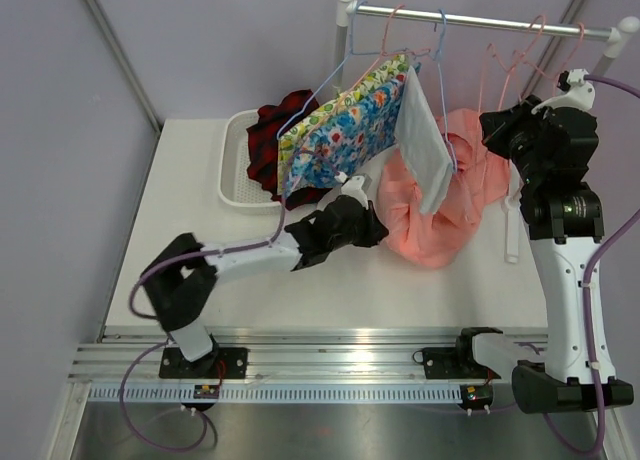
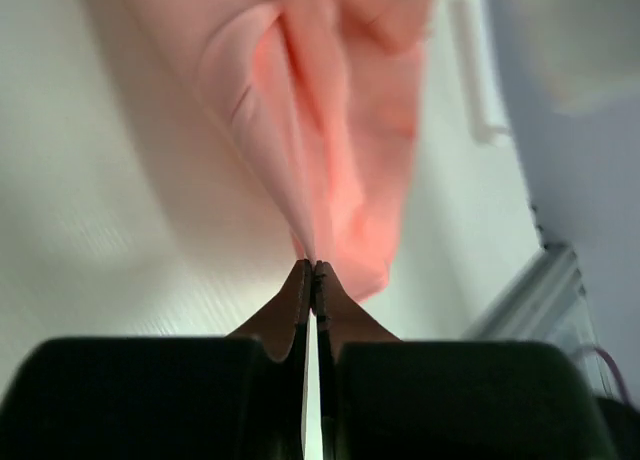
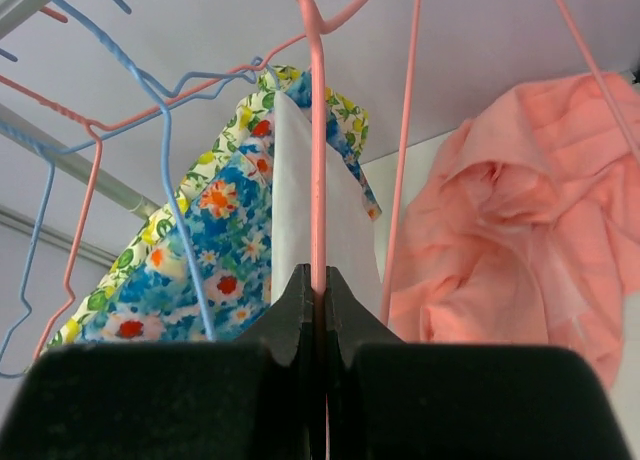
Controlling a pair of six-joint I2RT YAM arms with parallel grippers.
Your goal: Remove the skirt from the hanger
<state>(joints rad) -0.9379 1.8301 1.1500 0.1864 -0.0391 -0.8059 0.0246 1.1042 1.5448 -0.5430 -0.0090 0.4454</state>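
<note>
The skirt (image 1: 440,210) lies on the table, off the pink hanger (image 3: 317,130) that the right hand (image 3: 317,276) clamps (the left hand (image 2: 313,270) pinches its lower fold).

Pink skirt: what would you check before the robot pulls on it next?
1. Left jaws shut on the skirt: ok, a fold is pinched at their tips.
2. Right jaws shut on a pink hanger: ok, the wire sits between them.
3. That hanger is the skirt's own: cannot tell.
4. Skirt clear of the hanger wires: ok, the wires only pass in front of it in the view.
5. Floral cloth clear of the left arm: cannot tell, it hangs close above.
</note>
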